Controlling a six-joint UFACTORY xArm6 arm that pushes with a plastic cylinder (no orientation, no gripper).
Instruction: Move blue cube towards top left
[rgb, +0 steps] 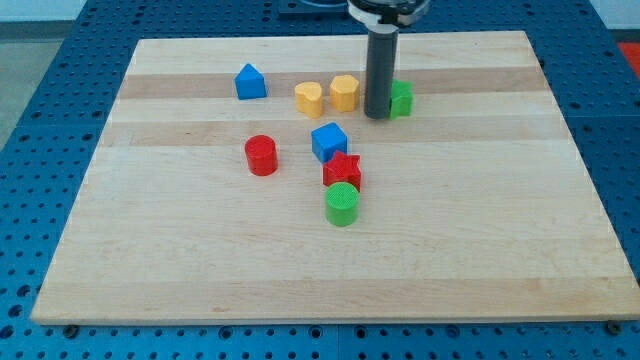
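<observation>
The blue cube (328, 141) sits near the middle of the wooden board (200, 260). A red star block (342, 172) touches its lower right side, and a green cylinder (342, 204) stands just below the star. My tip (377, 115) is up and to the right of the blue cube, apart from it. The rod stands right against the left side of a green block (402, 99), partly hiding it.
A yellow heart block (309, 98) and a yellow hexagonal block (345, 92) sit just left of the rod. A blue house-shaped block (250, 82) is at the upper left. A red cylinder (261, 155) stands left of the blue cube.
</observation>
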